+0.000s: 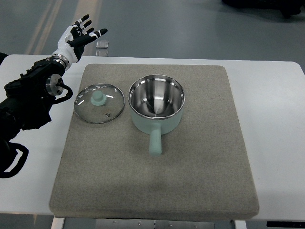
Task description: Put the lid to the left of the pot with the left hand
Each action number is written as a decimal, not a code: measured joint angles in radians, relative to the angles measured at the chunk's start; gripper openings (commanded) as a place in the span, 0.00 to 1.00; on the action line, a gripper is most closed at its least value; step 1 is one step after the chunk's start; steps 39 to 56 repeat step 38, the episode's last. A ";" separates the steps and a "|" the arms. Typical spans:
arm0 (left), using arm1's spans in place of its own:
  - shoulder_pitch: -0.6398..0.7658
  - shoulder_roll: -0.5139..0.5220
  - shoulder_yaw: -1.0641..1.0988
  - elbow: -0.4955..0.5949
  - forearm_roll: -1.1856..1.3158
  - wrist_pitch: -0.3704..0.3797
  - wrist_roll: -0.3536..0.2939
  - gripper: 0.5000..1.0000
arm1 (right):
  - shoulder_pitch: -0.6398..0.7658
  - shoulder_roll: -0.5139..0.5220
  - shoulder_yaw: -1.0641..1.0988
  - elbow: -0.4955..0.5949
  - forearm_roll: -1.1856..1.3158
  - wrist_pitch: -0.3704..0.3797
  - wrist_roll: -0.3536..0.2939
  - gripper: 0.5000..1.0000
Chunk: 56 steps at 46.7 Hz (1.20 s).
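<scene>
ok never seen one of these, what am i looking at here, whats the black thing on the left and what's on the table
This is a single picture from a camera mounted on a humanoid robot, looking steeply down at its work area. The black jointed thing coming in from the left is the robot's left arm. It ends in a black and white left hand with fingers, raised beyond the far left corner of the mat, fingers spread, holding nothing. The right arm is not in the picture.

On the white table lies a grey mat. On the mat stands a pale green pot with a shiny steel inside, empty, its short handle pointing toward the camera. Just left of it, lying flat on the mat, is a round glass lid with a pale green knob. Lid and pot are very close; I cannot tell if they touch.
</scene>
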 measured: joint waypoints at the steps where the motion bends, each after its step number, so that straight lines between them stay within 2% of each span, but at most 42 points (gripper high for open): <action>1: 0.001 0.000 0.000 0.000 0.001 -0.006 -0.006 0.96 | 0.000 0.000 0.000 0.000 0.000 0.000 0.000 0.84; 11: 0.026 0.001 -0.006 0.007 0.001 -0.018 -0.040 0.98 | 0.000 0.000 0.000 0.000 0.000 0.000 0.000 0.84; 56: 0.032 -0.003 -0.041 0.001 0.001 -0.011 -0.041 0.98 | 0.000 0.000 0.009 0.000 0.002 0.004 0.000 0.84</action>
